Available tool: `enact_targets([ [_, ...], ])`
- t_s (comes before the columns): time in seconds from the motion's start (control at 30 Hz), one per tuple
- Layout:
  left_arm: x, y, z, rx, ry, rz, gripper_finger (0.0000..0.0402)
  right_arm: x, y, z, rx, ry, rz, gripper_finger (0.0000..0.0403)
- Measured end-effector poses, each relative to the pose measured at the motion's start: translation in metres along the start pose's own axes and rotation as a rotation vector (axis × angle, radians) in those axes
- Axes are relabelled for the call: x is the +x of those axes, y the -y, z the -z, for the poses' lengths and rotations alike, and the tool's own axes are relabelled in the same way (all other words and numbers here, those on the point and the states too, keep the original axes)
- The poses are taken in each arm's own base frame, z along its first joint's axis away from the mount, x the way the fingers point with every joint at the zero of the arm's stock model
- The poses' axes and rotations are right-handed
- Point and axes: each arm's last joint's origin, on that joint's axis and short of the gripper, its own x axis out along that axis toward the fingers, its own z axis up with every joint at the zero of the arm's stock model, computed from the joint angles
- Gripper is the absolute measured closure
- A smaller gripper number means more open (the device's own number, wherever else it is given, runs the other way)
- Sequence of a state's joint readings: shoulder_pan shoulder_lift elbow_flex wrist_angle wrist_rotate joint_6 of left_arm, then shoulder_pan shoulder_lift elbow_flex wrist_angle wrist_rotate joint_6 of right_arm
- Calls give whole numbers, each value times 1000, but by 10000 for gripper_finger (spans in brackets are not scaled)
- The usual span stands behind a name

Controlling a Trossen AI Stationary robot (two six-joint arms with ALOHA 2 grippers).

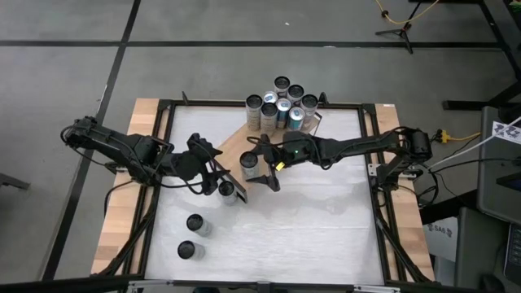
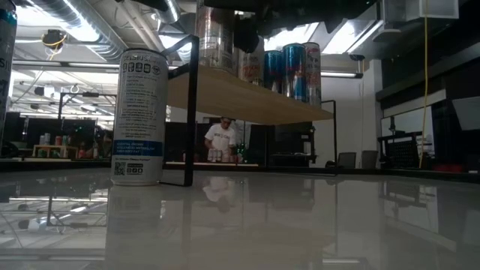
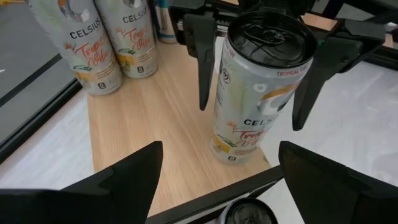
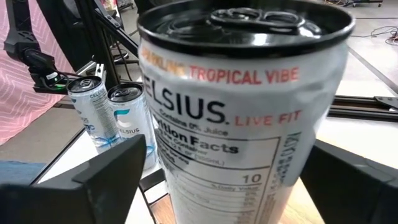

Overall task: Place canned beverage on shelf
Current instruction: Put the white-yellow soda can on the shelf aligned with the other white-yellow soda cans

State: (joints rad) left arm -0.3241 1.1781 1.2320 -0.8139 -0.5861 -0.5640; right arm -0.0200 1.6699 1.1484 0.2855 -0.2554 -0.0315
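The white-and-orange Celsius can (image 3: 258,93) stands upright on the light-brown wooden shelf (image 3: 155,118) between the right claw's (image 3: 255,68) released fingers, while seemingly three dark-topped cans (image 1: 195,224) wait on the white surface (image 1: 326,220).

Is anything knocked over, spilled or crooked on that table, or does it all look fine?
Nothing stands out. The Celsius can stands upright on the shelf, near its end, between the open fingers of the right gripper. The other cans on the shelf are upright too, and I see no spill.
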Motion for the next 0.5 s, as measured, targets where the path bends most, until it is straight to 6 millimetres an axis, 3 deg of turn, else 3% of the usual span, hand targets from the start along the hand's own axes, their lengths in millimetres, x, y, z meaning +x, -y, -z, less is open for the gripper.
enact_targets([
  [0.27, 0, 1, 0, 50, -15, 34, 88, -3, -1, -2, 0, 0, 0, 14],
  [0.5, 0, 5, -4, 104, 8, 97, 88, -20, -5, -14, 6, -26, -1, 15],
])
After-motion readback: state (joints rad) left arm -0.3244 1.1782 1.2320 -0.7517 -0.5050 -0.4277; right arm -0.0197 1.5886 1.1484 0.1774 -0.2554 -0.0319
